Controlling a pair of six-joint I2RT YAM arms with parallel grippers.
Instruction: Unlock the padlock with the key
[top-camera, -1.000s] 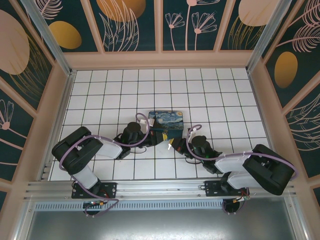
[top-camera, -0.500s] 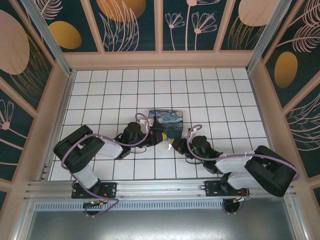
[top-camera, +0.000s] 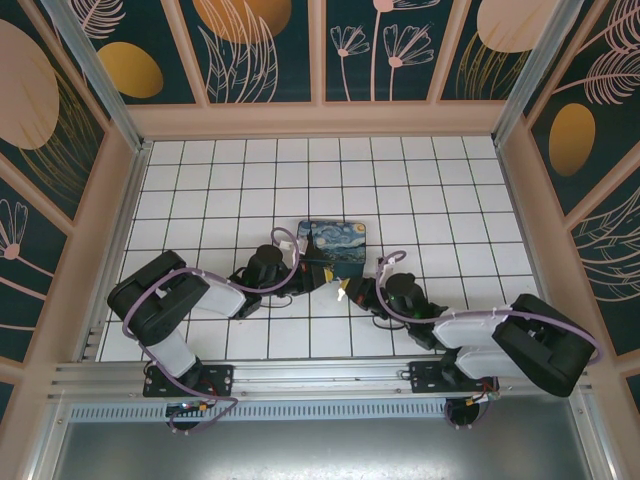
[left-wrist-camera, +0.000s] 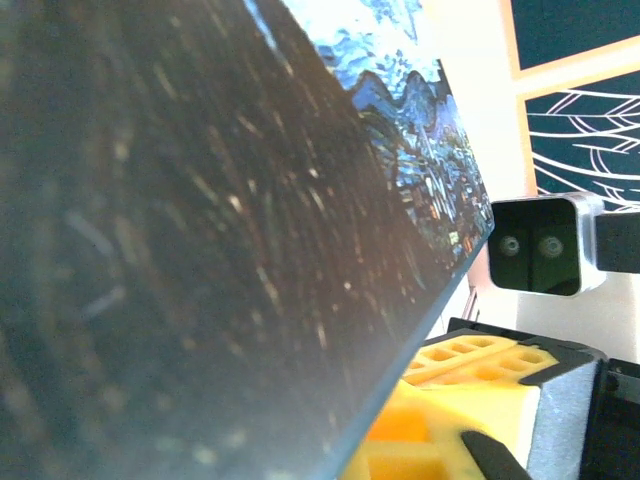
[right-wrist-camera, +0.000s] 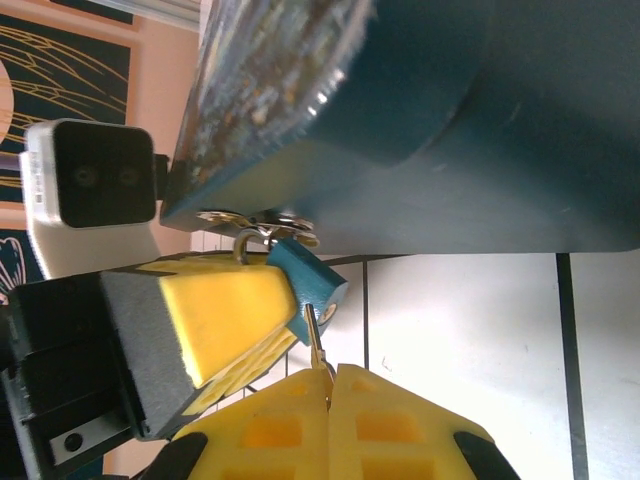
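Key meets lock: the padlock (right-wrist-camera: 308, 285) is seen hanging from a latch on the side of the box (right-wrist-camera: 480, 120), just above the tabletop (right-wrist-camera: 470, 350), with the key (right-wrist-camera: 316, 345) not yet entered at the end opposite its shackle. The key is pinched by the fully closed right end effector (right-wrist-camera: 331, 385). The left end effector (top-camera: 320, 277) is closed almost completely, one pad laid against the blue body, though whether the body is clamped cannot be told. The insertion appears to be the step in hand. It is best made by moving the right wrist along the key's own axis, without pull or side load, while the body is braced so that the lock is not swung and the thin shaft is not bent.
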